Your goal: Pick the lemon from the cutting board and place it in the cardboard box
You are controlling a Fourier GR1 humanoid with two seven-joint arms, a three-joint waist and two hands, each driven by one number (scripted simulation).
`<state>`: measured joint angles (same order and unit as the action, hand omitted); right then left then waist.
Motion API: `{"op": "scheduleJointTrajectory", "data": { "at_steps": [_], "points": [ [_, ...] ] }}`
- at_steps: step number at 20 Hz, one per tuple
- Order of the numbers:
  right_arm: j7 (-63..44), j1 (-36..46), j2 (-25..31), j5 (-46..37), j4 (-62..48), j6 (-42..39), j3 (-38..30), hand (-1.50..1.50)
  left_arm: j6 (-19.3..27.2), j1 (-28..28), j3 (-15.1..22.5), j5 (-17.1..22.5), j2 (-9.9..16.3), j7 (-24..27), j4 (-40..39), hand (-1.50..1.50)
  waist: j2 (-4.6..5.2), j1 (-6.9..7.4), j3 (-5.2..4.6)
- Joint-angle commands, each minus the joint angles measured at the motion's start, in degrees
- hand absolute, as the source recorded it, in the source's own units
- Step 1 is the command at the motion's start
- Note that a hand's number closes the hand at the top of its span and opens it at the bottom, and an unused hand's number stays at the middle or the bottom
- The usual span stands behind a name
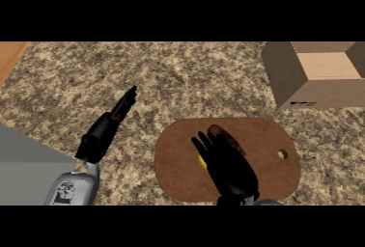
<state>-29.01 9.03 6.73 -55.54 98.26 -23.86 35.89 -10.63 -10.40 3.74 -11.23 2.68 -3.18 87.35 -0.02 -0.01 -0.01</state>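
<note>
Head view: right hand (231,171) fingers (205,144) are spreading open over the lemon (202,160) on the cutting board (271,144) — nothing gripped yet. Pick step; next they need closing, then carrying to cardboard box (314,89). Left hand (107,126) is resting open over the bench (185,77).

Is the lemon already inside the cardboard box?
No, the lemon is on the cutting board, mostly hidden under the right hand, and the cardboard box stands apart at the upper right.

Right hand (230,169) over lemon (202,160) (mostly hidden) on cutting board (185,164), cardboard box (299,82) beyond, left hand (107,129) resting open
</note>
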Motion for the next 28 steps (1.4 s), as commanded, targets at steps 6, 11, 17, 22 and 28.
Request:
{"op": "scheduleJointTrajectory", "data": {
  "at_steps": [6,11,17,22,28],
  "points": [
    [4.21,-2.15,-0.31,-5.75,-5.40,3.37,-0.11,-1.50,-1.11,-1.34,0.49,1.36,-0.73,-6.62,5.86,0.00,-0.03,0.05,0.02],
    [5.88,1.94,-1.02,-7.08,-9.80,1.40,-4.69,-1.50,-0.99,-0.01,-0.17,1.54,-0.75,-3.95,4.02,0.00,0.00,0.12,0.01],
    [7.11,-1.01,-1.29,-8.80,-7.97,0.80,-2.56,1.50,-1.84,2.02,-0.52,1.42,0.09,-0.50,2.76,0.00,-0.02,0.01,0.00],
    [12.55,1.44,-1.87,-11.35,-13.51,6.80,-3.83,1.50,-0.56,-2.29,-1.09,0.70,-0.56,-2.41,0.69,0.00,0.03,0.02,0.01],
    [25.97,-0.87,13.34,-6.32,-9.67,14.54,-15.65,1.50,-1.04,-1.23,-1.56,0.43,0.68,-2.73,1.35,0.00,0.09,-0.57,0.07]
  ]
}}
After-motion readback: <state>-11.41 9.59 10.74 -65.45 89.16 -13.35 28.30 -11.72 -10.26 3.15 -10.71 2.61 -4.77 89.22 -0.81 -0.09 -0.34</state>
